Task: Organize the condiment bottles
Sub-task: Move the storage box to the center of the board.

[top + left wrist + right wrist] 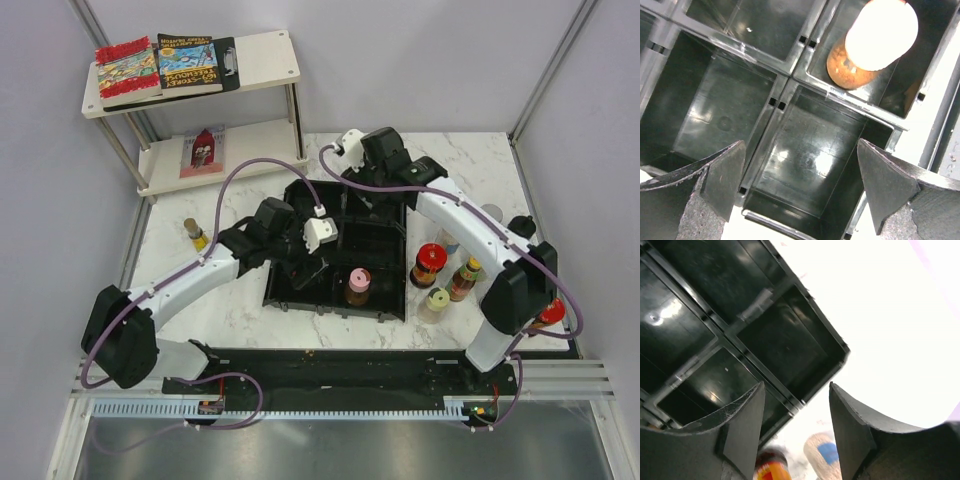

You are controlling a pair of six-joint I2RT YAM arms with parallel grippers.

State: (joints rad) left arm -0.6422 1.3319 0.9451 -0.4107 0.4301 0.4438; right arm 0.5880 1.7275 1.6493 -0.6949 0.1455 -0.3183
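Overhead camera looking down on whole table [230, 305], both wrist cameras close above the shared tray [380, 250]

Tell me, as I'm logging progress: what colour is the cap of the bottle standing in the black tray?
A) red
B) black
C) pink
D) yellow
C: the pink-capped bottle stands upright in a near-row compartment of the black tray.

Most compartments of the black tray [325, 306] lie open from above. The one under the left gripper [800, 155] is bare (its neighbour holds a pink-capped bottle [881, 31]). Right of the tray, a red-capped jar [430, 262] and a yellow-capped bottle [463, 280] crowd the counter [230, 300] up to the right arm [470, 225]. On the left stands only a lone bottle [193, 233].
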